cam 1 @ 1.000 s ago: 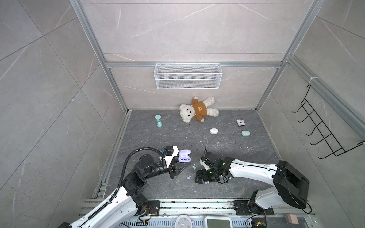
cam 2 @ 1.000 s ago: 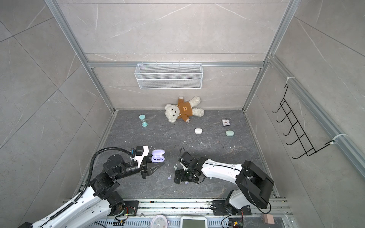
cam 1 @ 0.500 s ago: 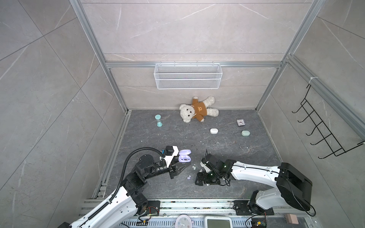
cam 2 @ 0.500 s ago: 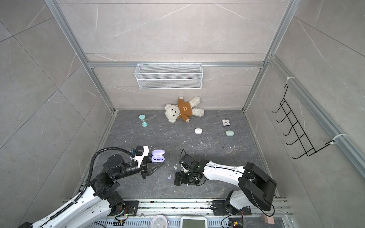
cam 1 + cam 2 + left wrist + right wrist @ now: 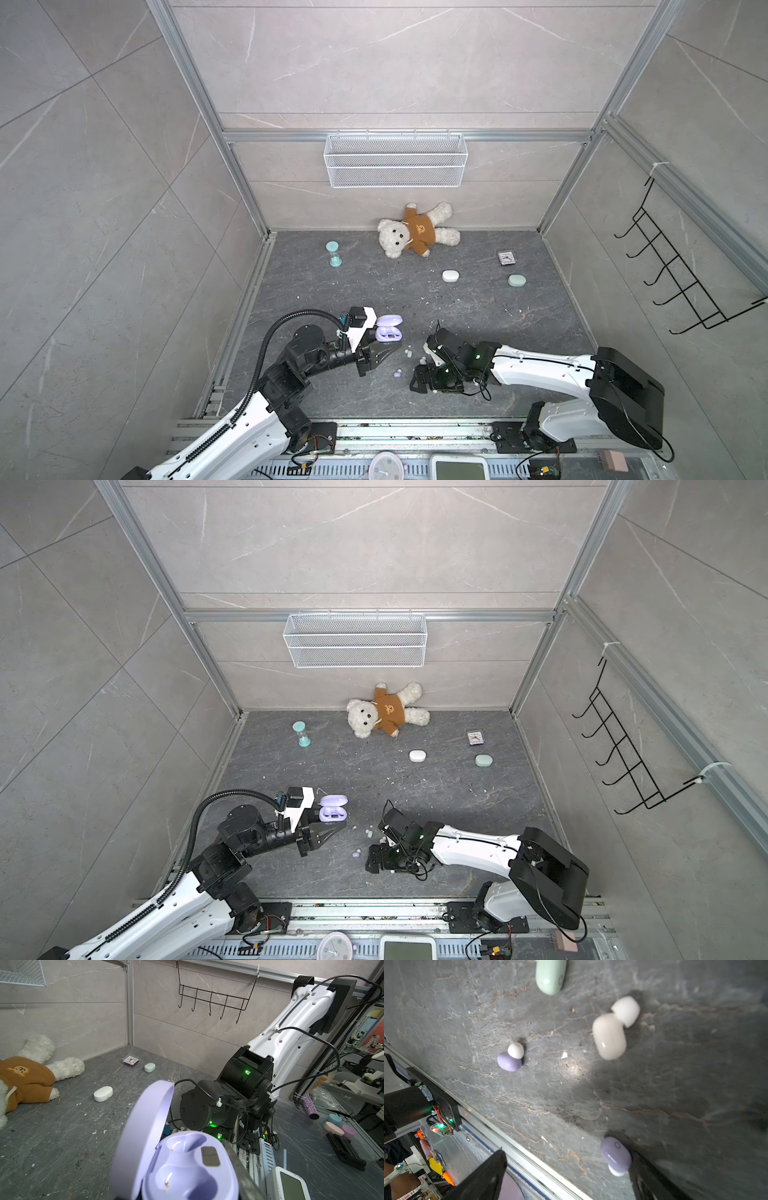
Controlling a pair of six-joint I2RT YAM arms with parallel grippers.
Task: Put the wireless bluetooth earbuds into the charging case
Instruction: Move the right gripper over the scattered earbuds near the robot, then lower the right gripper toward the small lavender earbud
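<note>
Earbuds among crumbs, open lilac case — in left claw

2 top views high, share whole floor; wrist views close.

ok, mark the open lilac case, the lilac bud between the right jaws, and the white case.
Lilac case [image 5: 180, 1162]: left wrist view, base, ridge between the sockets.
Lilac bud [image 5: 615, 1154]: right wrist view, lilac body, not the white tip.
White case [image 5: 450, 276]: a top view, middle of its top.
</note>
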